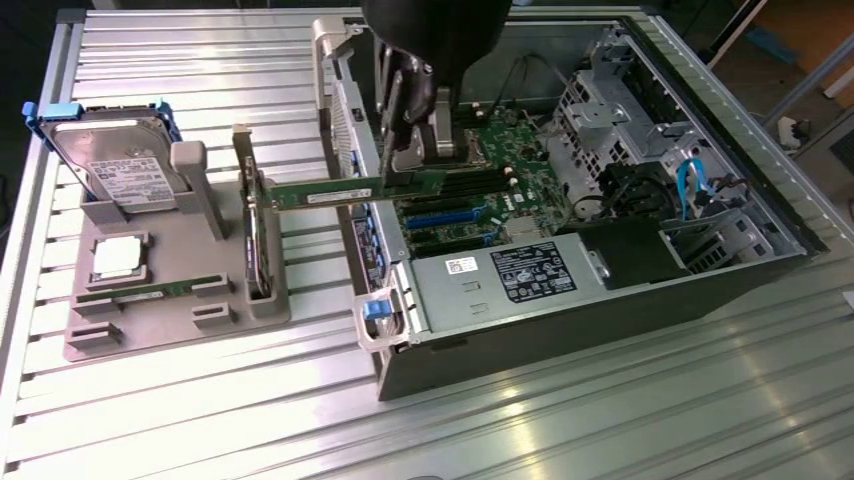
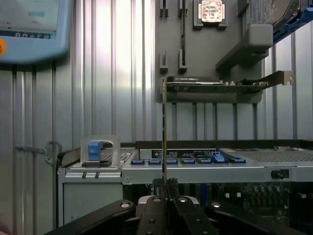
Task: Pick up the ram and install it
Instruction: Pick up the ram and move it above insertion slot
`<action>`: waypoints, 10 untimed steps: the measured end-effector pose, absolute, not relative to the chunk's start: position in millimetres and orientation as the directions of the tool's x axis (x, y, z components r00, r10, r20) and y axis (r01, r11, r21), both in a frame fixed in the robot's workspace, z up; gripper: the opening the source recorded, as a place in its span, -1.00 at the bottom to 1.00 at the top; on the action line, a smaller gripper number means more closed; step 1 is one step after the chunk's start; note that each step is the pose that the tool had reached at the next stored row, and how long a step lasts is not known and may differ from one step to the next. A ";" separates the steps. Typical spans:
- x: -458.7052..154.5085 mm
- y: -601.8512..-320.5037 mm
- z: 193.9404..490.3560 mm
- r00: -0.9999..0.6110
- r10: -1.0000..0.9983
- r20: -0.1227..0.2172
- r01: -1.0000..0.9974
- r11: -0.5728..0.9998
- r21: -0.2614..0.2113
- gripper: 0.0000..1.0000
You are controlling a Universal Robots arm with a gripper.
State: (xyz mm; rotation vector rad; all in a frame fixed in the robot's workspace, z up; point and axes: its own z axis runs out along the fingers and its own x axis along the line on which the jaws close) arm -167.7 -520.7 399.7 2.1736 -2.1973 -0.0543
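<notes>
exterior view – arm: the dark arm comes down from the top edge and hangs steeply over the open computer case [image 1: 561, 330], wrist pointing down at the circuit board [image 1: 497, 150] inside.
exterior view – gripper: the gripper [image 1: 424, 165] is pinched almost fully closed on one end of the ram [image 1: 334, 193].
exterior view – ram: a thin green stick held level and clear of any surface; its held end is over the circuit board, and its free end reaches across the case's wall toward the grey holder tray [image 1: 160, 320].
exterior view – tray: it sits on the ribbed metal table [image 1: 601, 420] at the exterior view's left, carrying a hard drive [image 1: 120, 170] on edge, a dark card [image 1: 254, 240] on edge and a second green stick [image 1: 134, 293] standing on edge.
wrist view – gripper: the two black fingers [image 2: 154, 215] meet with only a thin gap, and the gripper [image 2: 166, 200] clamps the ram [image 2: 165, 127].
wrist view – ram: seen edge-on as a thin line running straight out from the fingertips, across the case [image 2: 195, 166] rim.
wrist view – beyond: the card [image 2: 220, 84] stands on the tray [image 2: 205, 49]; a screen device [image 2: 29, 24] lies on the table [image 2: 107, 98].
</notes>
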 end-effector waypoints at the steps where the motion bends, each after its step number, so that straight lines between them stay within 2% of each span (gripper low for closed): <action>1: -165.0 -520.6 399.7 -0.011 -1.000 0.011 -0.998 0.011 0.060 -0.76; 10: -136.1 -520.6 399.7 -0.011 -1.000 0.011 -0.998 0.011 0.060 -0.76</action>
